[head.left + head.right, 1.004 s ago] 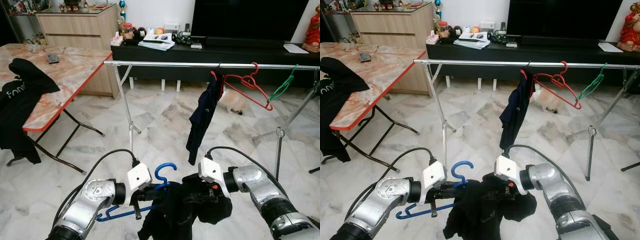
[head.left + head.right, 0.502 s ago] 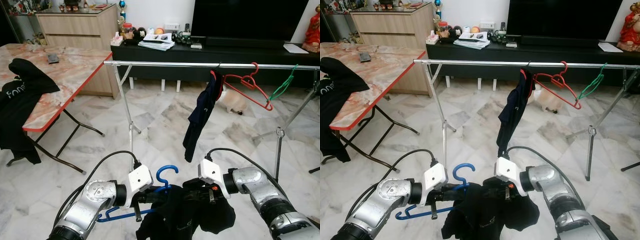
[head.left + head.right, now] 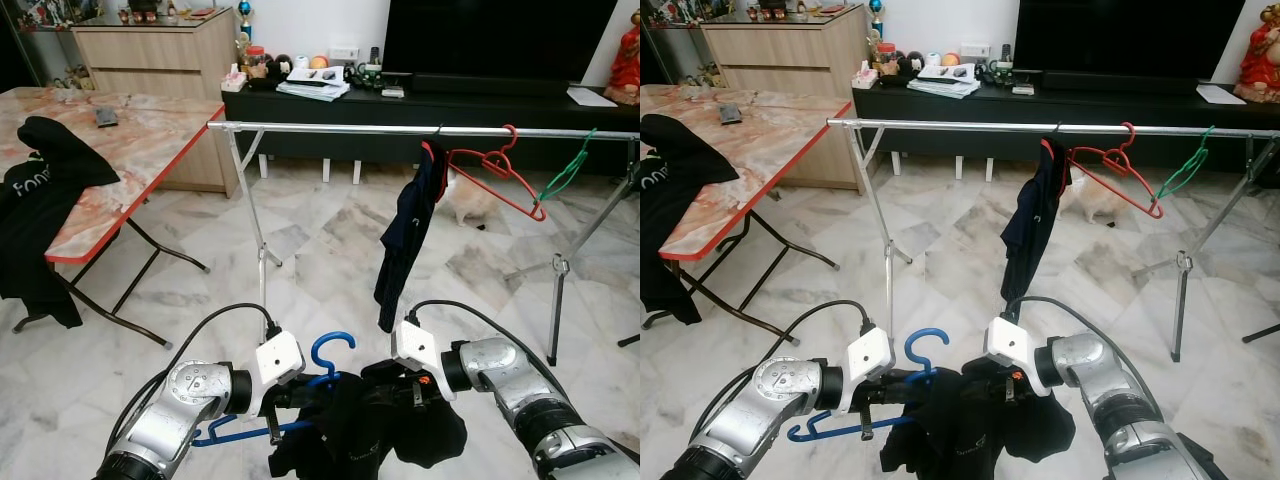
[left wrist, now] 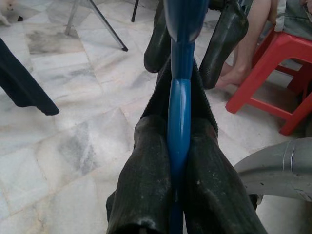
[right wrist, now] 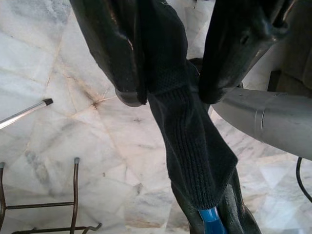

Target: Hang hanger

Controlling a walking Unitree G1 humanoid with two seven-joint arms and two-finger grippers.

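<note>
A blue plastic hanger (image 3: 330,351) is held low in front of me, and my left gripper (image 3: 296,394) is shut on its neck (image 4: 179,97). A black garment (image 3: 375,430) is bunched over the hanger and hides most of it. My right gripper (image 5: 170,92) is open around a fold of that black garment (image 5: 195,146), close to the left gripper's fingers. The silver clothes rail (image 3: 340,127) stands ahead, well above and beyond both grippers. It carries a dark navy garment (image 3: 405,240), a red hanger (image 3: 495,172) and a green hanger (image 3: 565,172).
A marble-topped folding table (image 3: 140,140) with a black shirt (image 3: 40,190) stands at the left. A black TV cabinet (image 3: 300,105) lies behind the rail. A pale furry animal (image 3: 470,205) is on the floor beyond it. A person's leg (image 4: 248,44) and a red stool (image 4: 273,78) are nearby.
My right gripper has edged left toward the left gripper, and the black garment has shifted on the hanger. The navy garment on the rail swung slightly.
</note>
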